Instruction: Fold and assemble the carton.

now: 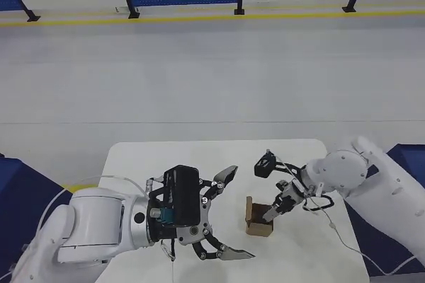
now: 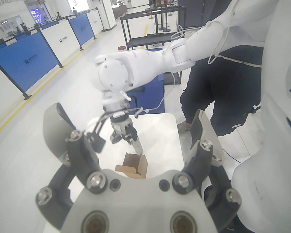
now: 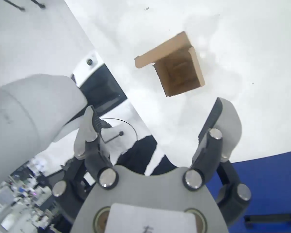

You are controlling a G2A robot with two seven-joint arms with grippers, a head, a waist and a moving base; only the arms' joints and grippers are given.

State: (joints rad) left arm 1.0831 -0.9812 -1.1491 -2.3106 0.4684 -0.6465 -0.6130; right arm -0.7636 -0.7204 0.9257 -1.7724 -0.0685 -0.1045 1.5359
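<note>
A small brown carton stands on the white table, its top open and one flap raised. In the right wrist view the carton shows its hollow inside and lies just ahead of my right gripper, which is open. From the left wrist view, one fingertip of the right gripper reaches down to the upper edge of the carton. My left gripper hangs open wide and holds nothing, a short way to the carton's left. The left gripper faces the carton.
The table's right edge runs well away from the carton. Blue barrier panels and a black cart stand on the floor beyond the table. A blue panel sits beside the table's left side.
</note>
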